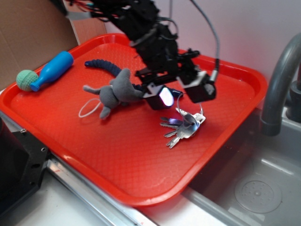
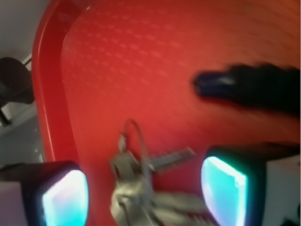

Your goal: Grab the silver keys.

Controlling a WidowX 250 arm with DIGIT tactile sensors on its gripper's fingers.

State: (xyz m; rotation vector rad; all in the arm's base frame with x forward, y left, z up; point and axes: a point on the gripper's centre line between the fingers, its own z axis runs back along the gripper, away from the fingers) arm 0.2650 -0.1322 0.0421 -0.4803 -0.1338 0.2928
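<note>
the black robot gripper [image 1: 181, 95] hangs low over the big red plastic tray [image 1: 117, 160]. its two fingers are spread wide apart, and nothing is pinched between them. each finger has a shiny pad [image 2: 225, 188] that glows light blue in the wrist view.

the bunch of flat shiny silver keys [image 1: 181, 126] lies on the tray just under the gripper, a bit to the front of it. in the wrist view the silver keys [image 2: 141, 188] sit in the gap between the two fingers, with the thin wire ring sticking out past the fingertips. that picture is blurry, so i cannot tell if a finger touches the keys.

close beside the gripper, on the left, lies a soft grey plush mouse toy [image 1: 117, 89]. a dark blue braided rope [image 1: 103, 66] curls behind the mouse. well away from the gripper, near the tray's far corner, lies a bright blue plastic bottle shape [image 1: 54, 68] with a green knitted ball [image 1: 26, 79] at its end.
</note>
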